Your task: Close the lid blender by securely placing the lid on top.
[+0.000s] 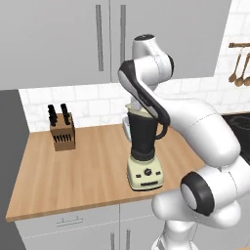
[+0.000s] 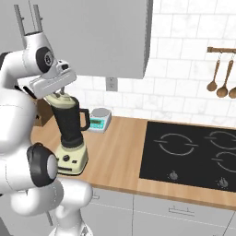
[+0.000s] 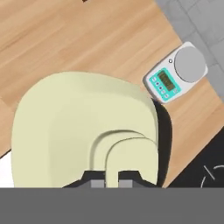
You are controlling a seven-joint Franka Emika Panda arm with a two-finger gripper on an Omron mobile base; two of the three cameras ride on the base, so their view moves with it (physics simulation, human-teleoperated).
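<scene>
At the bottom centre of the hand view, the gripper [image 3: 112, 180] has its two dark fingertips [image 3: 97, 178] pressed against either side of the raised knob of the lid [image 3: 74, 127], so it is clamped onto that cream-yellow piece. In the right base view the gripper [image 2: 59, 96] hangs from the white hand at the upper left of the frame, directly above the blender [image 2: 70, 133], with the lid [image 2: 60, 98] sitting at the mouth of the dark jar; whether it is fully seated on the rim cannot be told. In the left base view the lid [image 1: 133, 109] shows as a pale sliver at the jar top, mostly hidden behind the arm, and the blender [image 1: 144, 156] stands at centre frame on its cream base with dark knob and buttons. It rests on a light wooden counter [image 1: 83, 166] that runs across the middle of the frame above grey drawer fronts. A wooden knife block [image 1: 63, 131] stands well apart at the left, near the white tiled wall. Just right of the blender in the right base view lies a small kitchen scale [image 2: 98, 119] with a teal display, and further right a black cooktop [image 2: 191, 154] is set into the counter. Wooden spoons [image 2: 221, 76] hang from a rail at the upper right, and grey wall cabinets [image 1: 63, 39] fill the top of the frame.
</scene>
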